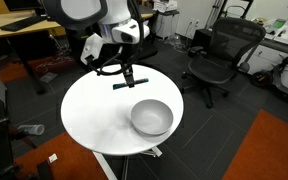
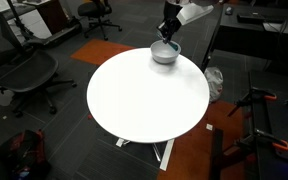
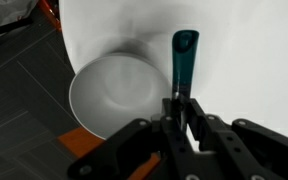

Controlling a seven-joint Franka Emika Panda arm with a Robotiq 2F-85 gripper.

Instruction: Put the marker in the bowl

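Observation:
The marker (image 3: 185, 50), dark with a teal end, is clamped between my gripper's fingers (image 3: 181, 105) and sticks out ahead of them. In an exterior view the gripper (image 1: 128, 74) holds the marker (image 1: 132, 84) level, well above the round white table (image 1: 89, 110). It does not touch the top. The light grey bowl (image 1: 151, 117) stands apart from it, nearer the table's edge, and is empty. In the wrist view the bowl (image 3: 114, 95) lies just left of the marker. In an exterior view the gripper (image 2: 169, 32) is just beyond the bowl (image 2: 165, 52).
Black office chairs (image 1: 216, 55) (image 2: 24, 70) stand around the table. Desks with clutter line the back (image 1: 24, 25). An orange carpet patch (image 1: 274, 150) lies beside the table. A tripod stand (image 2: 259, 110) is on the floor near the table.

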